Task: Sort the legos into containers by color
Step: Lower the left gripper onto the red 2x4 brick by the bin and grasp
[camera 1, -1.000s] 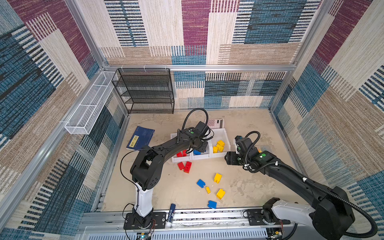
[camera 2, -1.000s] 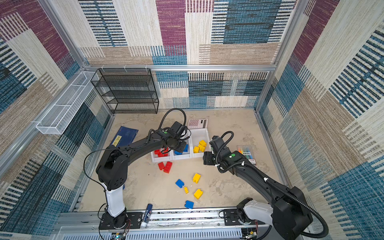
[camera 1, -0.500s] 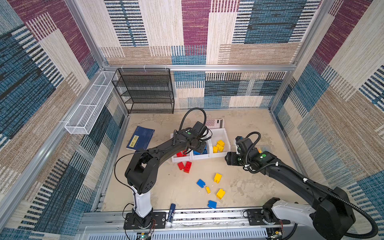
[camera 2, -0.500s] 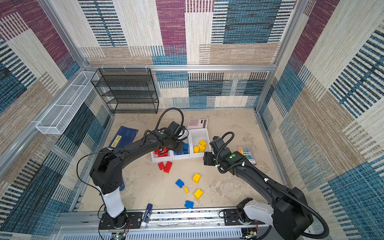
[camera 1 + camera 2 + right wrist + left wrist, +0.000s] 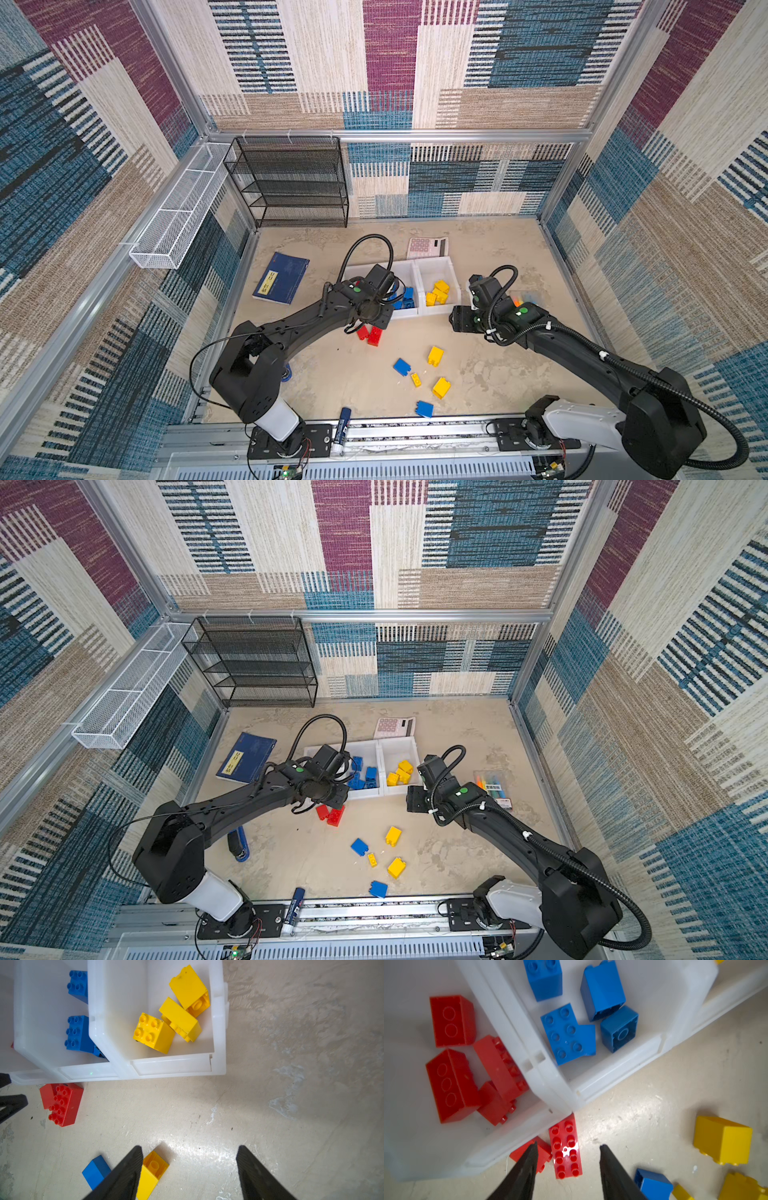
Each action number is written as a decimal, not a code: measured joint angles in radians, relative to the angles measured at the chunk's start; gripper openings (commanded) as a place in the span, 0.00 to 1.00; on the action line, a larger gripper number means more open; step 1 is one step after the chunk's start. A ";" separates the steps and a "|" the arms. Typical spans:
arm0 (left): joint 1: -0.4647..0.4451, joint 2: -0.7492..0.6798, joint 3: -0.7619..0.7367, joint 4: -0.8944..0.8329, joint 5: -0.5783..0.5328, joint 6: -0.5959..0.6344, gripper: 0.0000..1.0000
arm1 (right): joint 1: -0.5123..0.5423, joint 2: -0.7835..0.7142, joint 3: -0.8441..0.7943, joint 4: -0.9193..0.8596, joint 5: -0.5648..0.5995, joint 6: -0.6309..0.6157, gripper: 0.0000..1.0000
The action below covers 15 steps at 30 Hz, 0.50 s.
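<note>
Left gripper point(image 5: 568, 1146) is held spread, empty, above the red oblong lego point(image 5: 564, 1132) at the containers' point(image 5: 602, 1076) front edge, presumably for pickup; right gripper point(image 5: 189, 1147) is likewise spread, empty.

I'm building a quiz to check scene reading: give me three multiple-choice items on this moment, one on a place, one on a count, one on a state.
1. Where does the oblong red brick lie?
A) on the table, just in front of the bins
B) inside the middle bin
C) on the booklet

2. How many yellow bricks are in the right-hand bin?
A) one
B) three
C) six

3. What is the state of the left gripper?
A) jaws shut on a blue brick
B) jaws shut on the glue stick
C) jaws open, empty

Answers: 1 A, its end sits by the bins' front wall. 2 B, the right wrist view shows three. 3 C, the jaws stand apart with nothing between them.
</note>
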 measured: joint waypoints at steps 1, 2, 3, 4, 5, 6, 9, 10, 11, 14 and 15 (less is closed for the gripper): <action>0.000 -0.011 -0.020 0.002 0.000 -0.013 0.52 | 0.000 0.004 0.000 0.002 0.000 0.000 0.74; 0.000 -0.021 -0.040 0.003 -0.001 -0.023 0.52 | 0.000 0.009 0.000 0.005 -0.005 0.000 0.74; 0.000 -0.031 -0.058 0.004 0.000 -0.035 0.52 | 0.000 0.014 0.000 0.008 -0.008 0.000 0.74; 0.000 -0.037 -0.073 0.005 0.000 -0.052 0.52 | 0.000 0.017 0.000 0.010 -0.008 0.000 0.74; 0.000 -0.042 -0.086 0.006 0.000 -0.064 0.52 | 0.000 0.020 -0.001 0.013 -0.008 0.000 0.74; 0.000 -0.044 -0.099 0.011 0.001 -0.070 0.52 | 0.000 0.022 -0.002 0.018 -0.010 0.000 0.74; 0.000 -0.037 -0.119 0.018 0.007 -0.086 0.52 | 0.000 0.027 -0.005 0.027 -0.016 0.000 0.74; 0.000 -0.032 -0.121 0.021 0.008 -0.094 0.52 | 0.000 0.028 -0.006 0.027 -0.016 0.000 0.74; 0.000 -0.025 -0.122 0.024 0.008 -0.096 0.52 | 0.000 0.028 -0.006 0.027 -0.016 0.000 0.74; -0.001 -0.003 -0.123 0.034 0.020 -0.100 0.52 | 0.000 0.028 -0.008 0.029 -0.016 0.000 0.74; -0.001 0.003 -0.123 0.037 0.031 -0.101 0.52 | 0.000 0.028 -0.008 0.030 -0.016 0.000 0.74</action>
